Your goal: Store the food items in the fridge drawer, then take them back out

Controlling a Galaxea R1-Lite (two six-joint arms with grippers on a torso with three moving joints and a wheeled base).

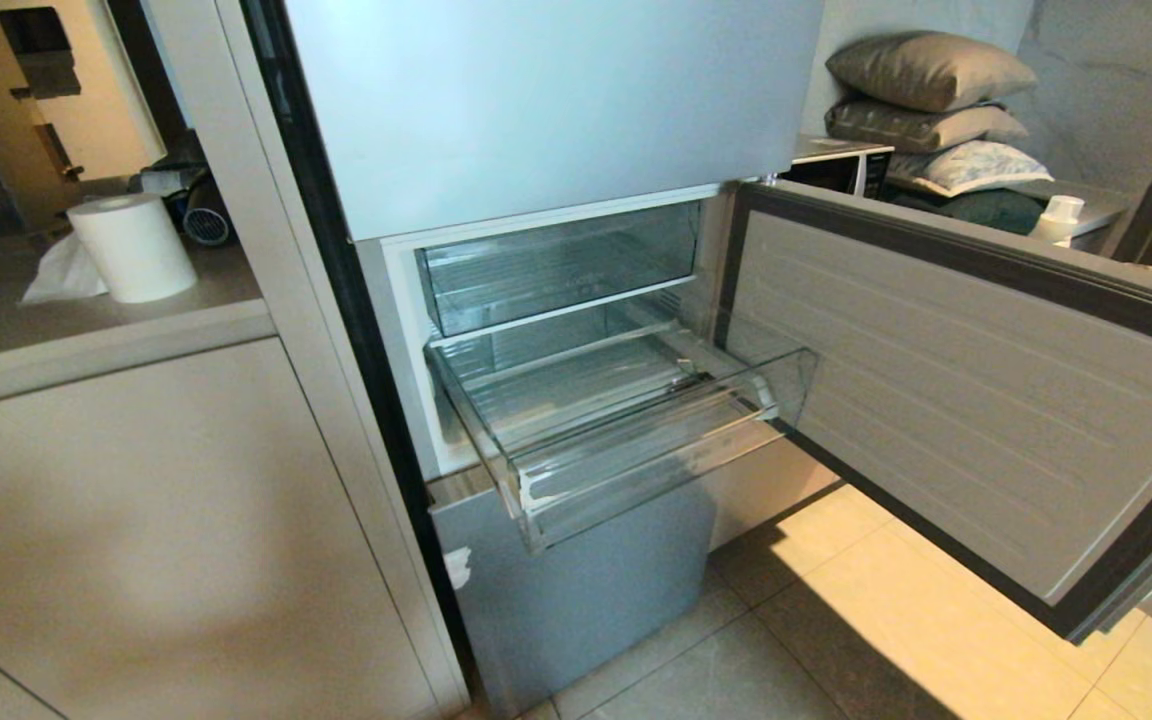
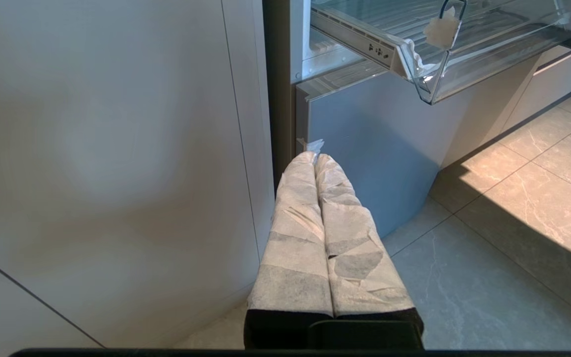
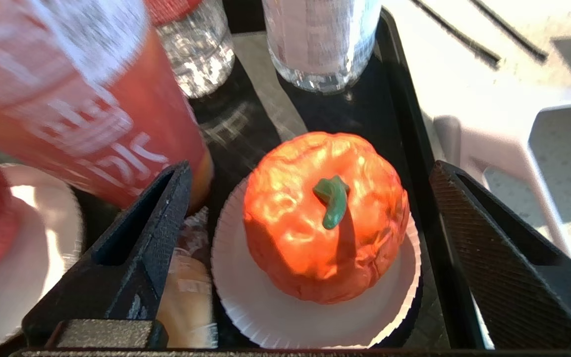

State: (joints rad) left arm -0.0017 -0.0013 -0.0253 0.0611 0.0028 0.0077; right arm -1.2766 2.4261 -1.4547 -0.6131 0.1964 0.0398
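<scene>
Right wrist view: pepper [image 3: 325, 218] sits between spread right hand [image 3: 310, 198] fingers.

Clear fridge drawer [image 1: 626, 440] pulled out, orange-red pepper [image 3: 325, 218] on paper plate

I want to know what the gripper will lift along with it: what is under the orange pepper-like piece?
The orange pepper-like piece sits on a white paper plate, which rests in a black tray. The plate's middle is covered by the piece.

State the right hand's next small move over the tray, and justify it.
Probably lower the open right hand around the orange pepper and close: it sits untouched on a white paper plate, and the fridge drawer is pulled out.
</scene>
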